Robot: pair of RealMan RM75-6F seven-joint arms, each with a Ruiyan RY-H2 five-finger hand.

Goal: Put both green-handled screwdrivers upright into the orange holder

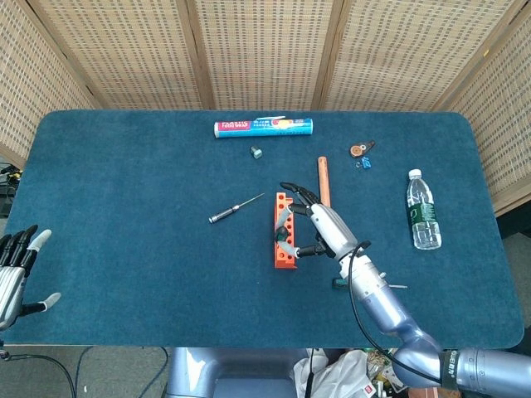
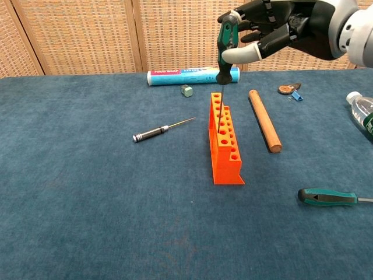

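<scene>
Above the orange holder [image 2: 224, 140], the right hand [image 2: 274, 29] pinches a green-handled screwdriver [image 2: 224, 49] by its handle, thumb against the curled fingers. The tool stands nearly upright, its thin dark shaft pointing down at the holder's rows of holes; whether the tip sits inside a hole I cannot tell. Its handle is green with black grip panels and tapers toward the shaft. The holder is a long stepped block of bright orange plastic, with round holes in two rows along its top. A second green-handled screwdriver [image 2: 327, 197] lies flat on the table, to the right of the holder's near end and well apart from it.

The left hand [image 1: 15, 269] hangs at the table's near left edge, far from the holder, its fingers spread and holding nothing.

The table [image 1: 124, 191] is covered in dark blue felt-like cloth with rounded corners. Behind it stand woven wicker screens [image 2: 81, 35] in wooden frames.

Left of the holder lies a small black-handled precision screwdriver [image 2: 162, 129] with a thin metal shaft. Just right of the holder lies a smooth wooden dowel [image 2: 264, 119]. Beyond the holder lie a printed cylindrical tube [image 2: 183, 76] and a small grey-green block [image 2: 186, 90]. Far right of the holder lies a clear plastic water bottle [image 1: 423, 210] with a green label.
</scene>
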